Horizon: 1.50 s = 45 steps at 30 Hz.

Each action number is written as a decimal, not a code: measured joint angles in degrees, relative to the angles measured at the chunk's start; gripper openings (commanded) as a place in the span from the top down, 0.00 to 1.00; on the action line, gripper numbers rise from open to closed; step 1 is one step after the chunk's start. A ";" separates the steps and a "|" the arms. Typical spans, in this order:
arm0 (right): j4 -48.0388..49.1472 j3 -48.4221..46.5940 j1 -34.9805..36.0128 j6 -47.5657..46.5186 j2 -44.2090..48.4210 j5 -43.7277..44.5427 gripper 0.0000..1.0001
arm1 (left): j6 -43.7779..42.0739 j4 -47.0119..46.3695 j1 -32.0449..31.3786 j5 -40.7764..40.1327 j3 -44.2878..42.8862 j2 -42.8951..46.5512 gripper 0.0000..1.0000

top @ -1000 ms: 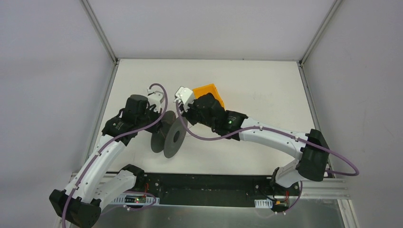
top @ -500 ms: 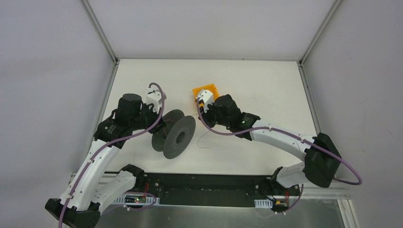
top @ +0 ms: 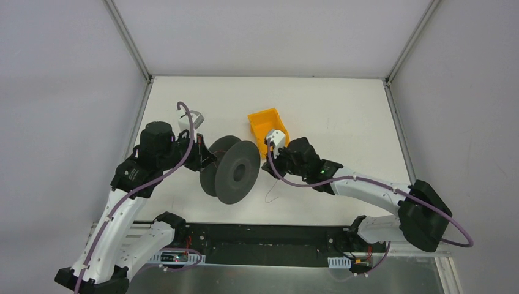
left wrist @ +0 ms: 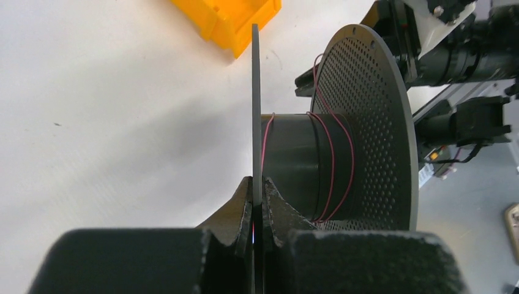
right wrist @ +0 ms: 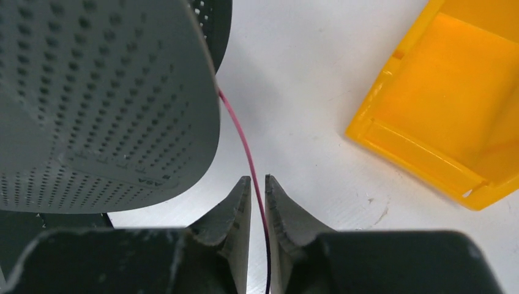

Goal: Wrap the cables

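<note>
Wrist view only: cable in right gripper

Markings: nothing legible.
Spool flange bears a tiny raised marking near its lower rim, seen from the right wrist; letters too small to read.

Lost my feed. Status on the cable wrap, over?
Left gripper shut on spool flange. Right gripper shut on cable; few turns on hub. Yellow bin nearby, not in the way.
</note>
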State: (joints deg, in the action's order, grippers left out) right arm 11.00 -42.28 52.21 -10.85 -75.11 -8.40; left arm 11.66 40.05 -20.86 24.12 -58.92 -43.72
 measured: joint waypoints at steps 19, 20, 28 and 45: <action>17.25 13.18 0.20 9.38 4.11 2.19 0.81 | 17.46 -10.23 8.61 5.29 -1.07 3.23 1.00; 18.27 13.77 0.26 10.23 4.11 2.25 0.82 | 18.80 -11.39 8.96 5.29 -0.76 3.58 1.00; 25.31 14.51 2.80 14.43 2.86 2.36 0.88 | 27.08 -17.92 9.01 4.76 3.98 5.20 1.00; 32.09 15.91 11.02 23.17 2.73 1.97 0.99 | 34.12 -22.53 9.35 -6.71 8.52 9.97 1.00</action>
State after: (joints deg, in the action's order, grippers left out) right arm 43.09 -26.37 63.22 12.32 -72.38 -6.44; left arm 45.78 17.52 -11.51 17.41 -50.39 -33.76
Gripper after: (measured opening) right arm 0.018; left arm 0.009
